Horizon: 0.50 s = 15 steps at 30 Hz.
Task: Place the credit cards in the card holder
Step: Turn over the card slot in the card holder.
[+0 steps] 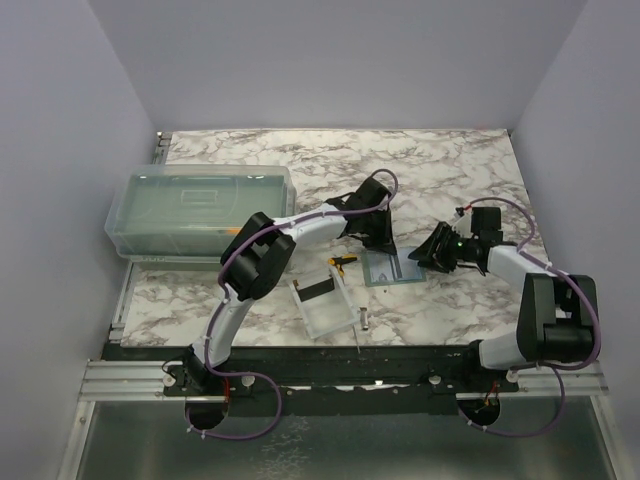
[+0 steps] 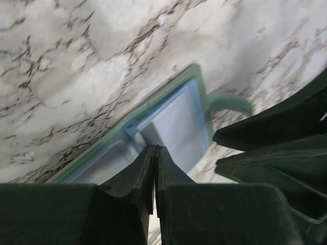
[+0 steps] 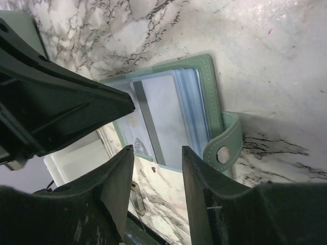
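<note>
While a black card (image 1: pixel 318 288) lies in the tray (image 1: pixel 335 318): it sits low centre of the top view, apart from the holder (image 1: pixel 382 266). Thin and flat on clear plastic, it looks hard to pick up. Scraping fingers may shove the tray instead.
Tool (image 1: pixel 342 262): orange-handled, between tray and holder. An arm passing over may knock it.
Left gripper (image 2: pixel 155 150): fingers pressed together, tips at the holder's pale blue inside, lower middle of the left wrist view. Whether they pinch a sleeve I cannot tell. If they slide off, the holder probably folds or skates away.
Right gripper (image 3: pixel 157 153): fingers apart with nothing between them, just beside the holder. A hasty approach may strike the left gripper, which fills the upper left of the right wrist view.
Holder: open, centre of the top view, with its snap (image 3: pixel 223 154) on a strap at lower right of the right wrist view. A striped card (image 3: pixel 153 120) shows among its clear sleeves. Whether it is fully seated I cannot tell. If only half in, it may slip out when the holder tips.
Table (image 1: pixel 450 170): white marble pattern with dark veins. It looks smooth and likely gives little grip.
Box (image 1: pixel 200 210): translucent and lidded, upper left, well apart from the work.
Walls (image 1: pixel 330 60): plain pale lilac on three sides.
</note>
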Each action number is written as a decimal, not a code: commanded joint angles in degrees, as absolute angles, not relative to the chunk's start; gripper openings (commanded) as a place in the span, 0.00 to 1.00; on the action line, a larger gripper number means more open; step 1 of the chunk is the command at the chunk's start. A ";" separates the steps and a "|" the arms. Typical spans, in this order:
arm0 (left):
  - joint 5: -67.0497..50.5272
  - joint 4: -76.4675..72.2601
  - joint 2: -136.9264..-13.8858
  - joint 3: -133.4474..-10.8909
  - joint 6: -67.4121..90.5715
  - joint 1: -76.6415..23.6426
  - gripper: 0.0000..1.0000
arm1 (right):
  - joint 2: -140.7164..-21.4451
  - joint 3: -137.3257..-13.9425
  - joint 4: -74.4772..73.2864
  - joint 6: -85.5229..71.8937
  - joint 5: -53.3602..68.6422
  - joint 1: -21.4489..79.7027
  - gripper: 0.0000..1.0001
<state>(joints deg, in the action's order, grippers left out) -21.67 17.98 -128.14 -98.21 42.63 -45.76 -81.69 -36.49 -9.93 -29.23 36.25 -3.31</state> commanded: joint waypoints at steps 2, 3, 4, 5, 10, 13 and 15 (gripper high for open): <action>-23.55 15.84 -126.61 -94.41 41.98 -46.05 0.09 | -83.72 -36.81 -9.73 -28.07 35.99 -3.02 0.46; -23.55 15.69 -126.65 -94.28 41.89 -46.03 0.09 | -83.94 -36.86 -9.68 -27.98 36.26 -3.07 0.46; -23.55 15.57 -126.72 -94.07 41.84 -46.05 0.09 | -84.12 -36.85 -9.60 -27.83 36.45 -3.06 0.46; -23.41 15.48 -126.85 -93.96 41.84 -46.03 0.09 | -84.29 -36.88 -9.58 -27.78 36.55 -3.05 0.46; -22.24 15.38 -127.13 -93.34 41.78 -46.05 0.08 | -84.33 -37.19 -9.78 -27.53 36.94 -3.05 0.48; -22.15 15.38 -127.80 -93.22 41.75 -45.89 0.08 | -84.50 -37.64 -9.85 -27.44 37.97 -3.05 0.48; -22.14 15.40 -128.09 -93.09 41.83 -45.87 0.08 | -84.75 -37.58 -9.45 -27.57 39.07 -3.08 0.48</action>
<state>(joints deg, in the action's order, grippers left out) -22.13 16.36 -128.14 -93.93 42.59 -45.84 -83.83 -36.49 -9.93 -28.42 36.73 -3.31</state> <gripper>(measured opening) 0.087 0.482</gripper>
